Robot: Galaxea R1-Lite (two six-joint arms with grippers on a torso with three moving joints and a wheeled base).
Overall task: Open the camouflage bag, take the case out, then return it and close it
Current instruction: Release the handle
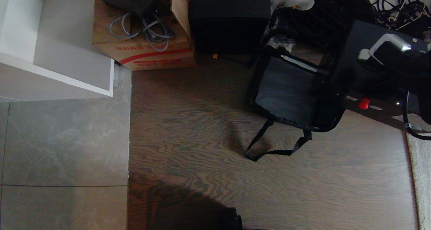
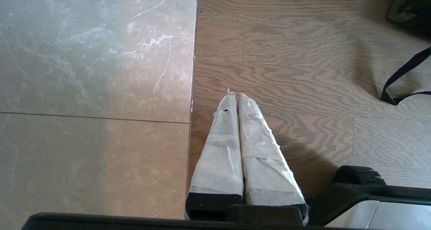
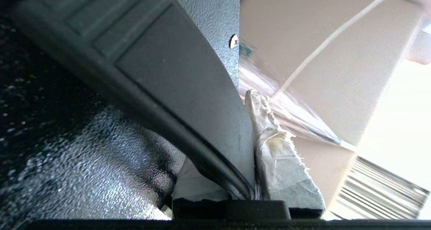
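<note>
Right gripper [image 3: 247,129] clamped on case [image 1: 377,55] handle, one finger hidden, bag [image 1: 286,92] open below, left gripper [image 2: 235,97] pressed together, parked.

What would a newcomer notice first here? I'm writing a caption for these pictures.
First the black case held off the floor at the head view's right, the right gripper shut on its handle. Beside it, the bag lies open on the wood floor, grey lining showing, with straps trailing toward the camera. The left gripper hangs idle, fingers together, over the seam between tile and wood.
</note>
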